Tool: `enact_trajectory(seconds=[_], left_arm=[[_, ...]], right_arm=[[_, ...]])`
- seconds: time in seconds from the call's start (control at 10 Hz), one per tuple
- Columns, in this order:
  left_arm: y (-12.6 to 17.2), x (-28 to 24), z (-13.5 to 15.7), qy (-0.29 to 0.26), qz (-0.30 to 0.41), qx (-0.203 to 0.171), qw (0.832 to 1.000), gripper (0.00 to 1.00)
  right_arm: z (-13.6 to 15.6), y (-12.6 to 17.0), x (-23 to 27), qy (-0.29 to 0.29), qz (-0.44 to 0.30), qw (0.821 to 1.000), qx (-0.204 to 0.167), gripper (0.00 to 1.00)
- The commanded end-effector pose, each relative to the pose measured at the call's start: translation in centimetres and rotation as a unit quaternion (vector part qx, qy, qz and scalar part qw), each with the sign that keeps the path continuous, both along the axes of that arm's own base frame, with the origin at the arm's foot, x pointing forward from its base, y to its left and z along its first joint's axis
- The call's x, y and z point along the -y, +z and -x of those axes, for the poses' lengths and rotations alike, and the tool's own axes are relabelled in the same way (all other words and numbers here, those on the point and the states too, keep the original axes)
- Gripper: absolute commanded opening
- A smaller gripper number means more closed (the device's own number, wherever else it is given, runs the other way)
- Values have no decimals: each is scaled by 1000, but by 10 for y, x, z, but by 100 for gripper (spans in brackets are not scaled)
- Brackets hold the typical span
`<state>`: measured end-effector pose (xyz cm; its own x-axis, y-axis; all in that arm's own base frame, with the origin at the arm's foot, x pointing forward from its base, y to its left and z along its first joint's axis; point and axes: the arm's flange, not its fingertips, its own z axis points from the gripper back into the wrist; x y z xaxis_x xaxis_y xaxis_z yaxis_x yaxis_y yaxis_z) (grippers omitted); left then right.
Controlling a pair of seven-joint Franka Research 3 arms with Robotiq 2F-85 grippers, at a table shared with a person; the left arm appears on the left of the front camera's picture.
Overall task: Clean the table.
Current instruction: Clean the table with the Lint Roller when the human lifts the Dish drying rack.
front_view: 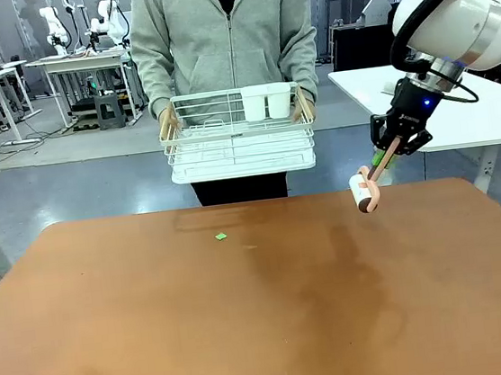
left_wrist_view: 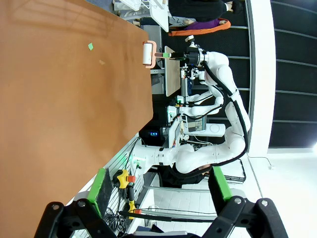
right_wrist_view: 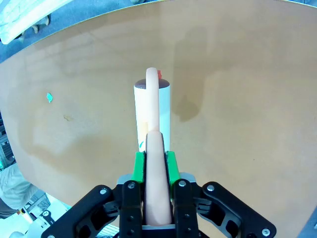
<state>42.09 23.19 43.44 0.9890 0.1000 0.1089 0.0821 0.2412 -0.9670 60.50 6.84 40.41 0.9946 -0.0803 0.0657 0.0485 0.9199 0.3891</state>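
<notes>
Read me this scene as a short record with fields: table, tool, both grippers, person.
table: reddish-brown top, one small green scrap on it
right gripper: shut on the pink handle of a lint roller
roller position: by the table's far right edge, contact unclear
left gripper: open, holding nothing
person: at the far side, holding a white wire rack with two white cups

— What's at the far side?
— A person (front_view: 223, 28) in a grey zip hoodie, holding a white wire rack (front_view: 238, 159) level at the waist.
— Anything in it?
— Two white cups (front_view: 266, 102), upright, side by side at its back right.
— And around them?
— A white table (front_view: 486, 111) to the right. More white tables (front_view: 82, 59) stand far left, with a dark stool (front_view: 108, 109) under one.
</notes>
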Motion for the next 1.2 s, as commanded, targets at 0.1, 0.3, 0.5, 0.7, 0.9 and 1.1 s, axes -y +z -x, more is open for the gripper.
enact_trajectory(seconds=[0.1, 0.3, 0.5, 0.7, 0.9, 1.1], left_arm=[[1, -2, 2, -1, -5, 1, 1000, 100], [1, -2, 2, -1, -5, 1, 1000, 100], [1, -2, 2, -1, -5, 1, 1000, 100], [1, -2, 2, -1, -5, 1, 1000, 100], [1, -2, 2, -1, -5, 1, 1000, 100], [1, -2, 2, -1, -5, 1, 1000, 100]], right_arm=[[-33, -4, -21, 3, 15, 999, -49, 22], [-48, -11, -42, 10, 8, 997, -78, 22], [-48, -15, -73, 6, 23, 997, -74, 22], [-54, -18, -85, -4, 5, 997, -80, 22], [-49, -28, -107, -7, 11, 998, -64, 22], [-45, -42, -121, -14, -8, 998, -62, 22]])
